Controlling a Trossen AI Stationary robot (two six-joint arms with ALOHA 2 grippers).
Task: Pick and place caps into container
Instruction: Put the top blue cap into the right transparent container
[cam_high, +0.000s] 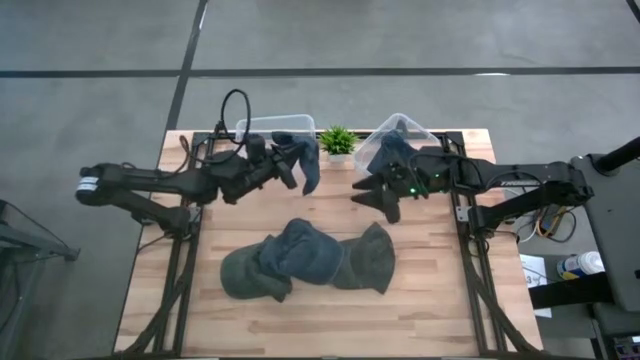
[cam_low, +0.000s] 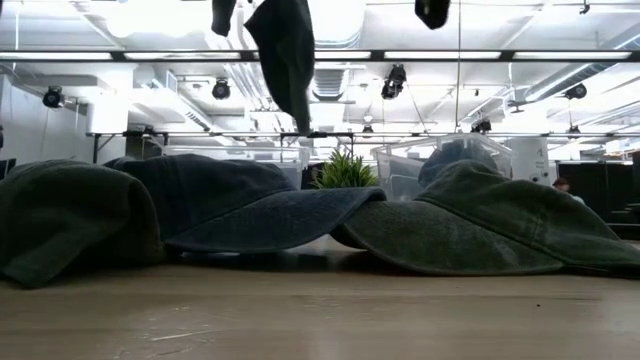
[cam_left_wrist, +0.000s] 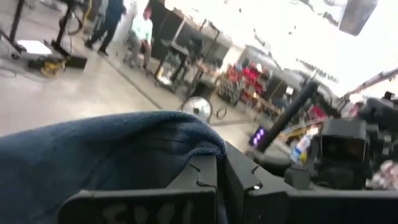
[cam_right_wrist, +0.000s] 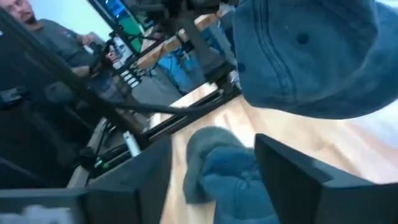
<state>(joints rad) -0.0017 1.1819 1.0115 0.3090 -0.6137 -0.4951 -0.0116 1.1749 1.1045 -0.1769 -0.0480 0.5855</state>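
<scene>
A slate-blue cap hangs from my left gripper, which is shut on it high over the table's far middle, beside the left clear container. The same cap shows dangling in the low view. My right gripper is open and empty, in the air just right of it, above the pile. Three caps lie on the table: an olive one, a blue one overlapping it, and an olive one. Another blue cap sits in the right container. My left gripper pinches the blue cap by a bunched fold of its cloth between the two fingers, coming level from the table's left. Which part of the cap that fold is, the fingers hide. The cap hangs slack below them, lifted clear of the table.
A small green potted plant stands at the far edge between the two clear containers. The cap pile fills the table's middle; bare wood lies along the near edge. Black frame rails run down both sides. People stand in the room beyond.
</scene>
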